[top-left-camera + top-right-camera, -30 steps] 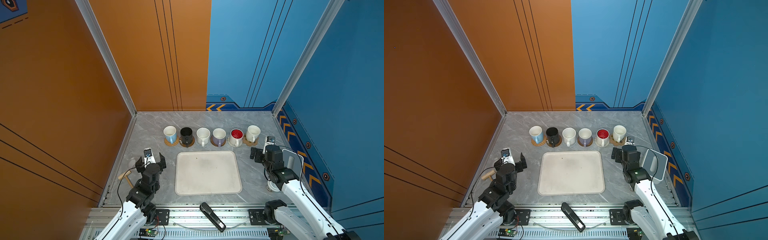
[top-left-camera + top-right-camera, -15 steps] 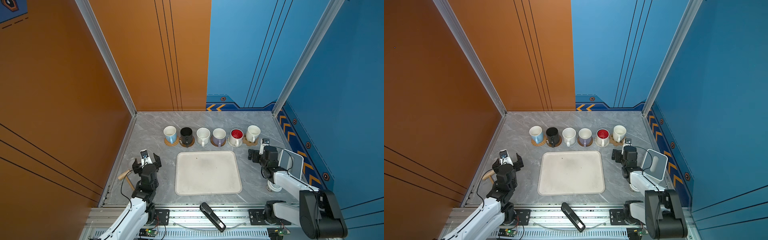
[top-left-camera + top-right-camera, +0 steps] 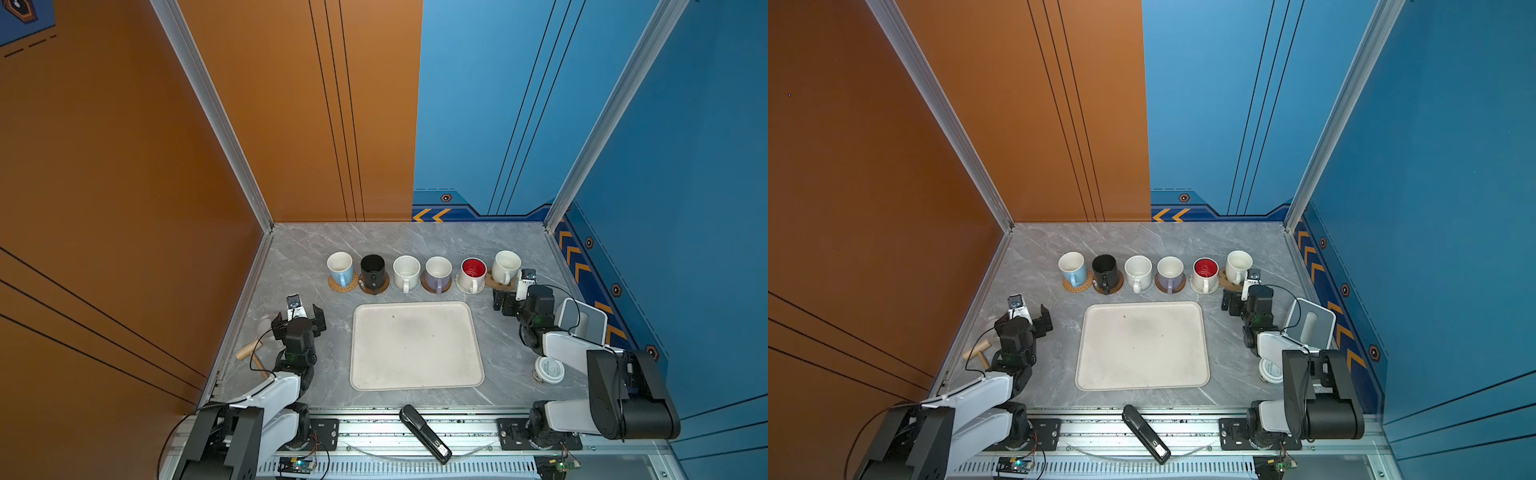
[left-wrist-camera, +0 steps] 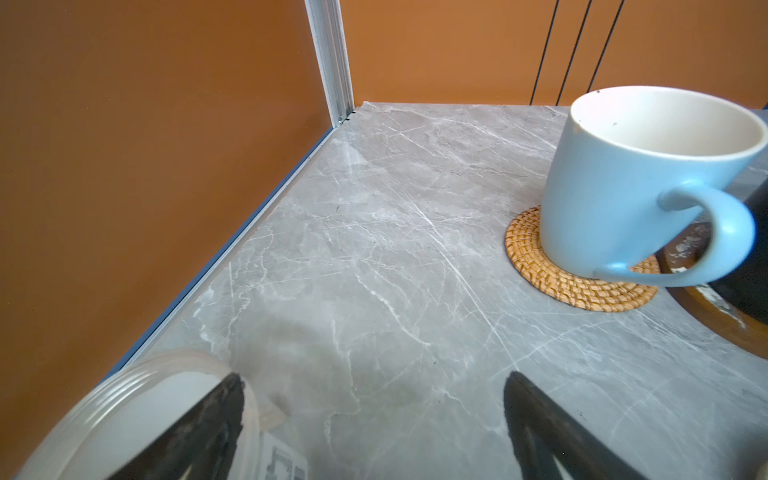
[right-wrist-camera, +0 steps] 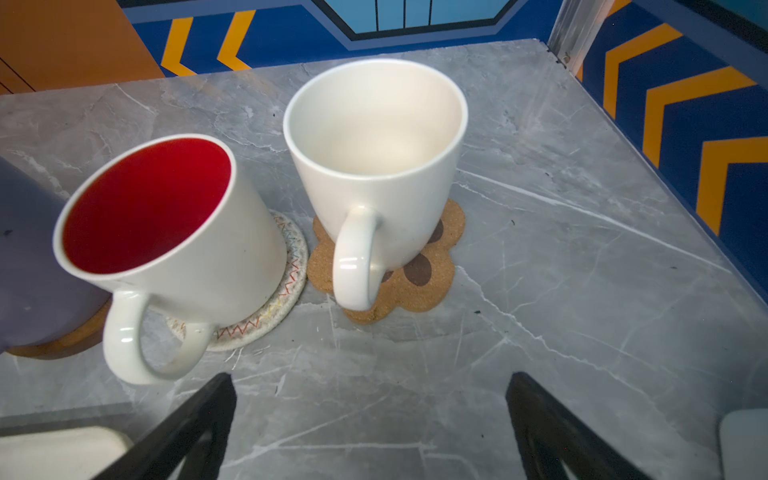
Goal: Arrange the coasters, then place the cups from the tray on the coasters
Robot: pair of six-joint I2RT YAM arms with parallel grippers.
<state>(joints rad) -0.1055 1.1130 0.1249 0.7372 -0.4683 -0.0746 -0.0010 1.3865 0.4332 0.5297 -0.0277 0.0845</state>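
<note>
Grey marble worktop [image 3: 415, 241], walled in orange and blue, is carrying six cups in a row along its back: blue cup [image 3: 340, 266], black cup [image 3: 372, 268], speckled cup [image 3: 406, 270], lavender cup [image 3: 438, 270], red-lined cup [image 3: 473, 272] and white cup [image 3: 505, 266]. Each is sitting on one of the coasters, handle pointing toward the arms. The rattan coaster [image 4: 582, 282] is showing under the blue cup and the paw coaster [image 5: 415, 282] under the white cup.

The cups are looking like glazed ceramic: stiff, weighty, probably slick and breakable, so the handle or the wall at the rim is appearing the safest hold. The coasters are seeming thin, light and likely to slide if nudged.

The tray [image 3: 415, 345] is lying bare just before the row, suggesting the job is not yet started.

The left claw [image 3: 298, 321] is hovering beside the tray, jaws apart and holding nothing. The right claw [image 3: 503, 302] is hovering close to the white cup, jaws likewise apart and empty.

A glass jar [image 4: 137, 415] and mallet [image 3: 249, 351] are lying by the left arm, while a stand [image 3: 582, 328] and lidded jar [image 3: 549, 370] are crowding the right arm. Nothing is blocking the row.
</note>
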